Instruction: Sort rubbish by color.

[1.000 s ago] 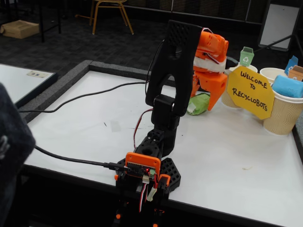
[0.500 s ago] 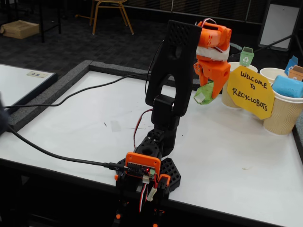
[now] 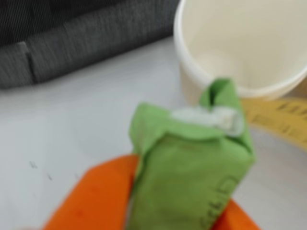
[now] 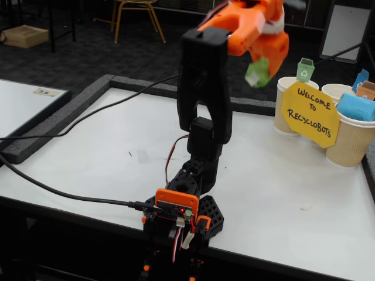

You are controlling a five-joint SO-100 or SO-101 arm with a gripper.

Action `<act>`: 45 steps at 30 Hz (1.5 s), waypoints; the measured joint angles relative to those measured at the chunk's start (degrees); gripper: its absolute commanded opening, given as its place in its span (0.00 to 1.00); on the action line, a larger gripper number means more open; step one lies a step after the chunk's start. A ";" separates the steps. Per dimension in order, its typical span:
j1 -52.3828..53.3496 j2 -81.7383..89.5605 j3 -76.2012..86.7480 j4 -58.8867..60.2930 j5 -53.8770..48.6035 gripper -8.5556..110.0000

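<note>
my pincer (image 4: pixel 265 63) is clamped on the one green wad (image 3: pixel 192 167), held in the air at the top centre of the fixed view. the wrist view is blurred and cuts my orange fingers (image 3: pixel 91 201) off at the bottom edge. one blue wad (image 4: pixel 355 107) sits in a cup (image 4: pixel 350 140) at the right edge. three cups show, partly hidden by one yellow sign (image 4: pixel 309 114).

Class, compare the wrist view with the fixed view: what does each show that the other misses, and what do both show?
Only the wrist view: the empty inside of the cup. Only the fixed view: the whole arm, a blue wad in another cup, cables. Both: the end effector holding the green wad, the yellow sign, the white table.
</note>
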 measured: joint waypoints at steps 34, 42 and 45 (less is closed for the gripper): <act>8.79 -12.13 -10.37 -21.36 -3.34 0.07; 9.32 -19.95 -11.69 -26.81 -5.89 0.07; 9.32 -22.24 -11.69 -29.18 -6.06 0.07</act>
